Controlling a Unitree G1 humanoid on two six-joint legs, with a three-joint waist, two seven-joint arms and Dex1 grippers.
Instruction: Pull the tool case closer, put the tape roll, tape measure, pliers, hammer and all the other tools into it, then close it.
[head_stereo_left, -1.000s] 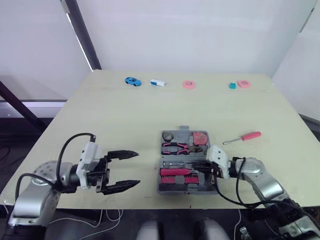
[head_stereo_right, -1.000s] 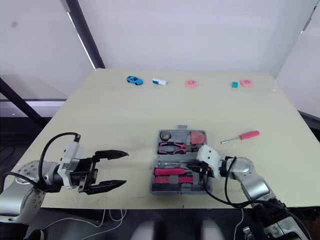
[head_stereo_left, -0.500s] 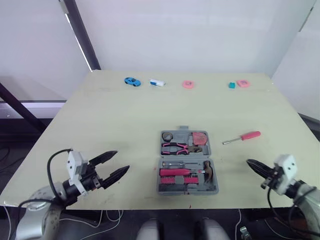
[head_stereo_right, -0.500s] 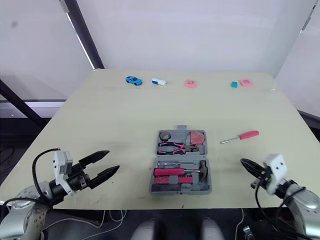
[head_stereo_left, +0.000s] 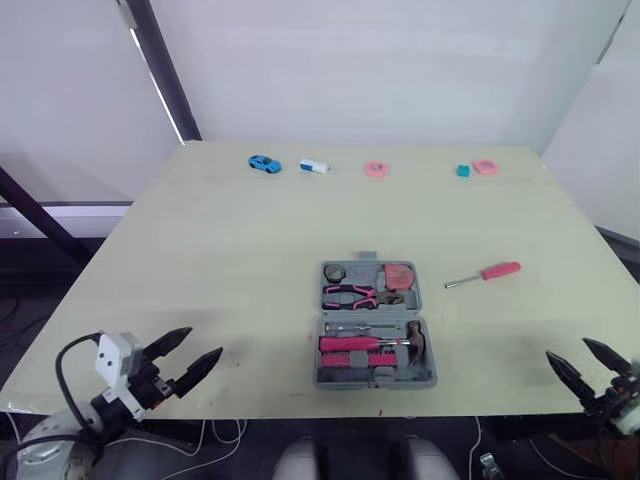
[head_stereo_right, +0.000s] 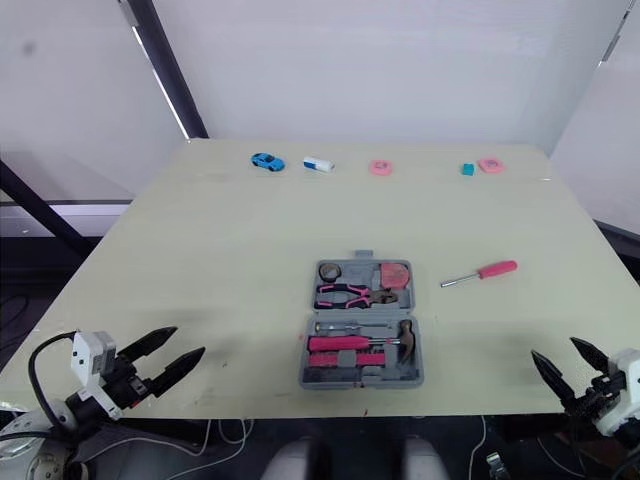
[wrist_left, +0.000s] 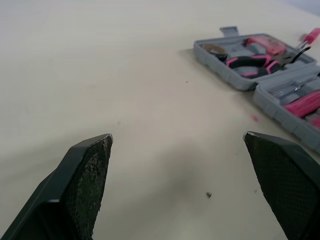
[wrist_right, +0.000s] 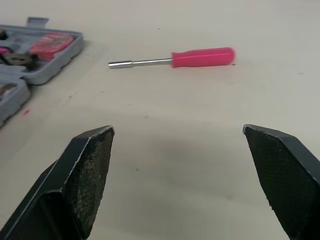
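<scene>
The grey tool case (head_stereo_left: 430, 378) lies open near the table's front edge, both halves flat. In its far half are a tape roll (head_stereo_left: 334, 273), a pink tape measure (head_stereo_left: 401, 274) and pink-handled pliers (head_stereo_left: 350, 295). The near half holds a hammer (head_stereo_left: 416, 338) and pink-handled tools (head_stereo_left: 350, 344). A pink-handled screwdriver (head_stereo_left: 486, 273) lies loose on the table right of the case, also seen as the screwdriver (wrist_right: 190, 57). My left gripper (head_stereo_left: 183, 357) is open at the front left corner, empty. My right gripper (head_stereo_left: 590, 364) is open off the front right corner, empty.
Along the table's far edge sit a blue toy car (head_stereo_left: 265, 163), a white and blue block (head_stereo_left: 315, 166), a pink ring (head_stereo_left: 376, 169), a small teal block (head_stereo_left: 464, 171) and another pink piece (head_stereo_left: 486, 167). The table (head_stereo_left: 230, 250) is bare between them and the case.
Both arms have drawn back from the case toward the table's front corners. The right gripper, shut at the case's near half a few seconds ago, has opened and left the hammer in the case.
</scene>
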